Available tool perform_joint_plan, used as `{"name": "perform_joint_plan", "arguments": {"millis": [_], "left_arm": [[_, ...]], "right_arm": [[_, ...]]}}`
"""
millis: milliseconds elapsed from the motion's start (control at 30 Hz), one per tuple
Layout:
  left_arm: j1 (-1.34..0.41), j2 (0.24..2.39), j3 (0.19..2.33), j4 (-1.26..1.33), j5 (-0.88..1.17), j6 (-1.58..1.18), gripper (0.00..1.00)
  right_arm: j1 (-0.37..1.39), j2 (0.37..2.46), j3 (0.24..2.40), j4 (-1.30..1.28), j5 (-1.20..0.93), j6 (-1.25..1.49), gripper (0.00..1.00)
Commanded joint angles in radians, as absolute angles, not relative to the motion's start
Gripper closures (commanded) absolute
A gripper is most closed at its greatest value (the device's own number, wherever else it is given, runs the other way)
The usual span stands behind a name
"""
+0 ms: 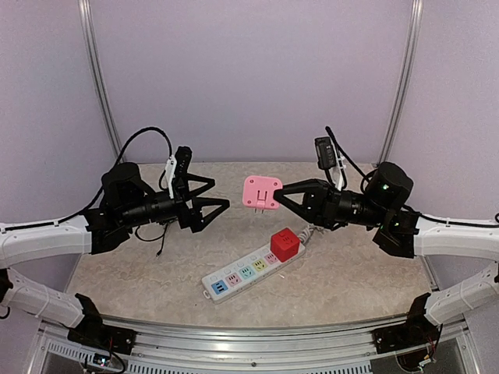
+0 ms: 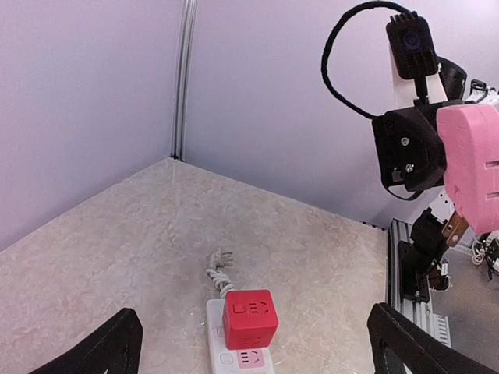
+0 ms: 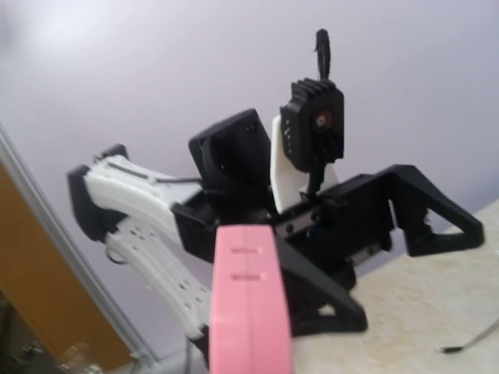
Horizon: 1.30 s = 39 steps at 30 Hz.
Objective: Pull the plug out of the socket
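1. Two fingers of the right gripper point(image 1: 279, 195) are clamping one edge of the pink adapter plug point(image 1: 260, 192). They are pinching it by the side, so its brass prongs point(image 2: 454, 228) are hanging free underneath.
2. At the tips of those jaws the plug is floating in mid-air, touching nothing else. Judging by that, the pull on this plug looks finished.
3. Just across the gap, facing those jaws, the left gripper point(image 1: 221, 192) is spreading wide and gripping nothing. It seems to be moving in to take the plug rather than bracing anything.
4. Below and between both sets of jaws, the power strip point(image 1: 248, 272) is lying flat on the table point(image 1: 140, 273), with neither gripper pressing it down.
5. At the strip's end nearer the right jaws, a red cube adapter point(image 1: 284, 245) is sitting plugged in, and the white cord point(image 2: 221, 274) is trailing away beyond it.
6. If the cube also has to come off, the unheld strip would probably lift with it. One gripper would then have to come down and pin it.
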<state>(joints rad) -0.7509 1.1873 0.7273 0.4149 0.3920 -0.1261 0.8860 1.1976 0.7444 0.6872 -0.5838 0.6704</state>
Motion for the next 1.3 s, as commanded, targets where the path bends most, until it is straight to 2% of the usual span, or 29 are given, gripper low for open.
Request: {"name": "perform_joint_plan", "arguments": {"millis": [0, 433, 1267], "left_arm": [[-0.799, 1.238, 0.756, 0.535, 0.377, -0.085, 0.01], [-0.879, 1.361, 0.802, 0.685, 0.402, -0.064, 0.01], [-0.959, 1.322, 0.852, 0.617, 0.449, -0.003, 0.05]], "right_arm": [[0.882, 1.237, 0.755, 0.859, -0.625, 0.798, 1.00], [0.889, 1.293, 0.739, 0.995, -0.643, 0.905, 1.00], [0.889, 1.302, 0.727, 0.969, -0.630, 0.885, 1.00]]}}
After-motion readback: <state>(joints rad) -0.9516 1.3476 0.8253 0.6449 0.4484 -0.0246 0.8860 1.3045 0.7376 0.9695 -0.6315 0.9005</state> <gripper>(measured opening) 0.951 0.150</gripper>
